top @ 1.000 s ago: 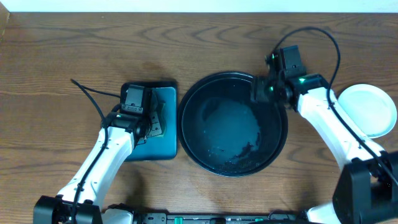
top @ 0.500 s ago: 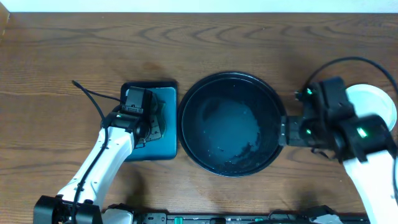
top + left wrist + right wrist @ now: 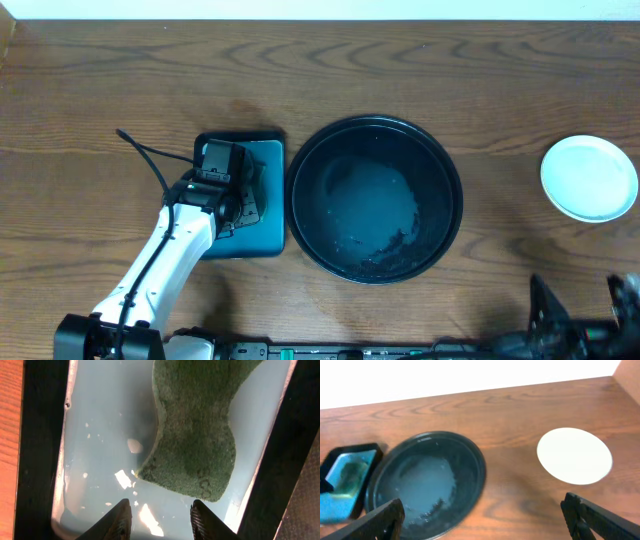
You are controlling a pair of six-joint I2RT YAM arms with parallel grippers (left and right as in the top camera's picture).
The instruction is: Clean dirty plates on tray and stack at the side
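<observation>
Left gripper (image 3: 161, 522) hung spread, pinching nothing, over the teal tray (image 3: 268, 228) and green sponge (image 3: 195, 435) — wet black tray (image 3: 375, 200) mid-desk — the plates (image 3: 590, 178), one white disc, near the desk's right edge; right gripper (image 3: 482, 510) stood wide apart.

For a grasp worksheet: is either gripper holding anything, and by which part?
Nothing is held. The left gripper hovers open just short of the sponge; the right gripper is wide open and empty.
</observation>
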